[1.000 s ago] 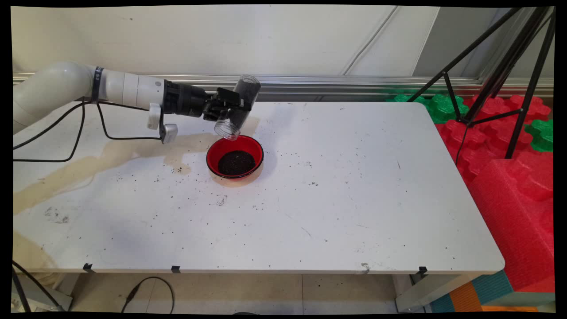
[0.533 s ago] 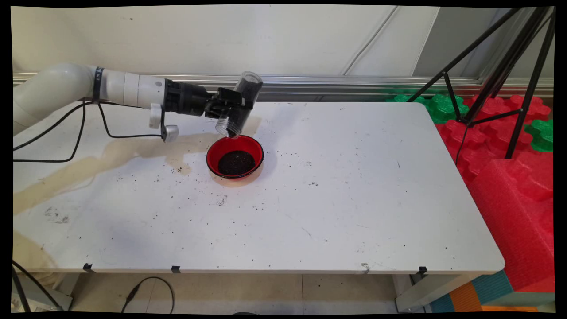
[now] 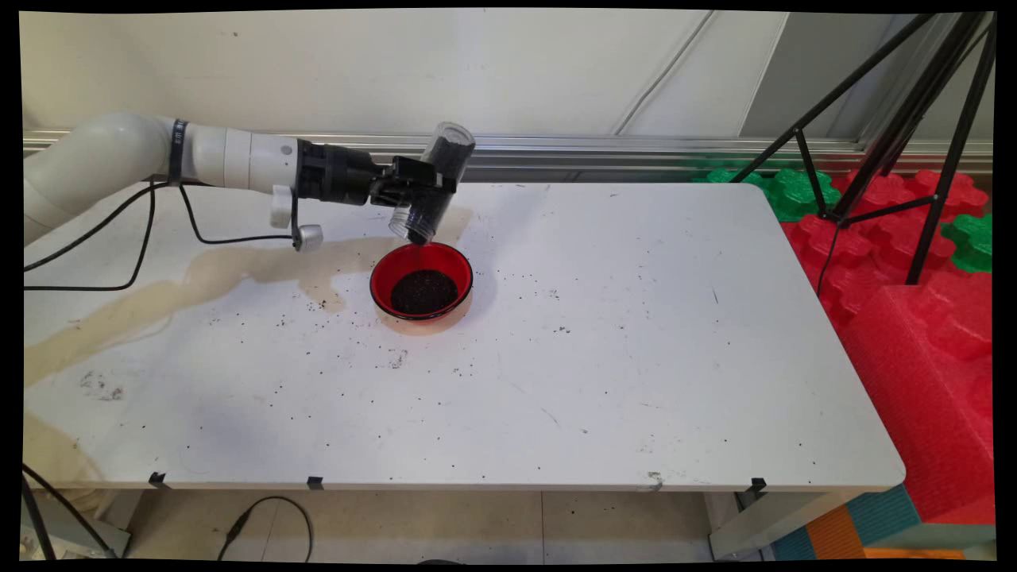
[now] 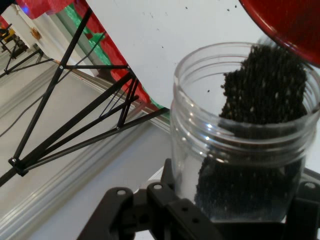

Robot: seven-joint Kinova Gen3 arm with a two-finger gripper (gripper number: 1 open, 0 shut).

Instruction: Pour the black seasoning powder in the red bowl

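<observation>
at the left of the main view the white arm (image 3: 119, 155) reaches in level over the table (image 3: 636, 357), black cables (image 3: 143, 246) drooping beneath it toward a tan stain (image 3: 199, 278) that runs across the tabletop. the gripper (image 3: 421, 188) is clamped across the middle of a clear plastic jar (image 3: 433, 183), its fingers on either side of the jar's wall. the jar is tilted steeply, closed end up and toward the wall, open mouth down and toward the near side. the hand view shows dark granules (image 4: 260, 120) piled along the jar's lower side and reaching its threaded mouth, with the red bowl's rim just past that mouth.

directly below the mouth, a little to the right of the stain, the red bowl (image 3: 421, 280) stands on the table with a heap of the same dark grains (image 3: 423, 291) in its middle. the jar's mouth hangs just above the bowl's far rim, not touching it as far as the views show. stray grains are scattered on the table about the bowl.

the jar looks light, stiff and smooth, so it could slip or twist in a loose hold; the mid-body grip on opposite sides seems the sound place to hold it, clear of the mouth. the granules look loose and dry and likely to run freely and bounce out.

further right the table is bare apart from specks, and beyond its right edge stand a black tripod (image 3: 890, 127) and red and green foam blocks (image 3: 914, 318).
</observation>
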